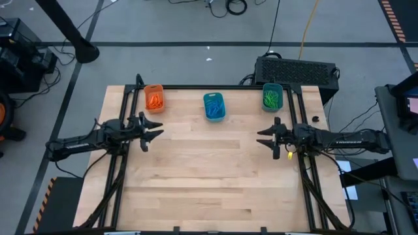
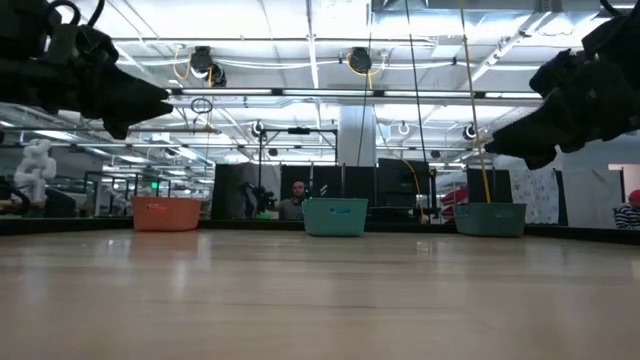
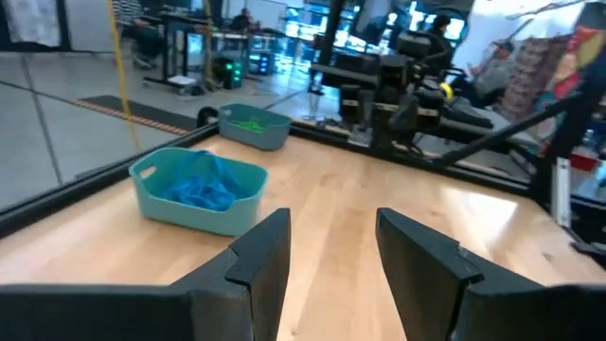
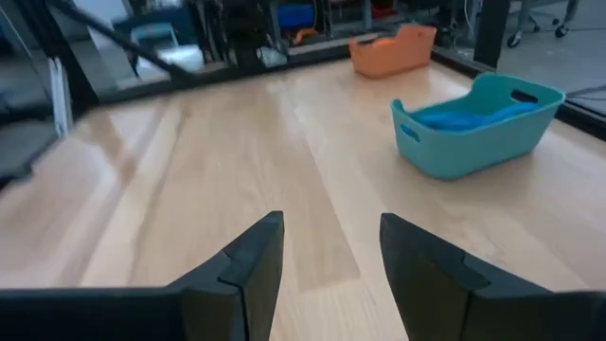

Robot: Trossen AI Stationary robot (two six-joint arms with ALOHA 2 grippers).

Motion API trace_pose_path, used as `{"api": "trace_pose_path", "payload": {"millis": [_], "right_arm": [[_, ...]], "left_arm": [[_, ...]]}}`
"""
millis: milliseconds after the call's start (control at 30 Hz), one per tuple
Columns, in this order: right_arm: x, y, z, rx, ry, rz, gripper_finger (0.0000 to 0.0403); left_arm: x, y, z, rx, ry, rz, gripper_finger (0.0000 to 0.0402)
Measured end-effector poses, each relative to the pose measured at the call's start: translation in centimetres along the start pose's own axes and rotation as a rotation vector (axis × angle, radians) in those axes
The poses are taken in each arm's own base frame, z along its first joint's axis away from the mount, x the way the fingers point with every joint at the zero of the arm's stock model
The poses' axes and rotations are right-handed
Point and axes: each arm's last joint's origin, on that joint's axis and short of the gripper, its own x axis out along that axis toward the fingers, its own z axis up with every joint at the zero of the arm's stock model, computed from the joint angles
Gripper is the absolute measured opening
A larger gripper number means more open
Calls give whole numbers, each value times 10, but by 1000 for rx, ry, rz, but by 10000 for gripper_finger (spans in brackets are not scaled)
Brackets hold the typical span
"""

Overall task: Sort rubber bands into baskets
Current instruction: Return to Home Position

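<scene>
High view: left gripper (image 1: 158, 130) is seen parted, nothing held. This is confirmed in the left wrist view, with bare wood showing between the fingers (image 3: 265, 256). Right gripper (image 1: 261, 138) is likewise spread and unloaded. Both are held above the table (image 1: 209, 183), tips facing each other and well apart.

Orange basket (image 1: 154, 87) is placed near the left gripper, on its far-edge side, with orange rubber bands (image 1: 155, 101) piled in it. Middle teal basket (image 1: 215, 118) is set between the two grippers, toward the far edge, and is loaded with blue rubber bands (image 1: 213, 108). Second teal basket (image 1: 272, 85) is placed near the right gripper, far-edge side, with green rubber bands (image 1: 272, 100) in it.

Progress: sorting is judged done or as good as done. Each colour is binned separately, and no loose band is made out on the wood in any view. A small yellow spot (image 1: 289, 155) beside the right wrist cannot be identified. Only parking of the arms is judged left.

Writing: none can be read on baskets, arms or the black box (image 1: 297, 68) beyond the right gripper.
</scene>
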Motion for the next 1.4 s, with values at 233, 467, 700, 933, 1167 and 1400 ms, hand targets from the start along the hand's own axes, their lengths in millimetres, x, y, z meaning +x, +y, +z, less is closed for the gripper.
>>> {"api": "trace_pose_path", "payload": {"millis": [233,467,700,933,1167,1400], "right_arm": [[-1,-1,-4,-74,38,-6,168],[0,-1,-4,-88,43,-6,168],[0,-1,-4,-85,43,-7,168],[0,-1,-4,-85,42,-6,168],[0,-1,-4,-85,40,-6,168],[0,-1,-4,-85,40,-6,168]], "left_arm": [[0,4,3,37,-54,149,163],[-1,8,5,60,-89,311,163],[-1,9,5,60,-89,338,163],[-1,9,5,60,-89,335,164],[-1,9,5,60,-89,332,164],[-1,9,5,60,-89,330,164]]}}
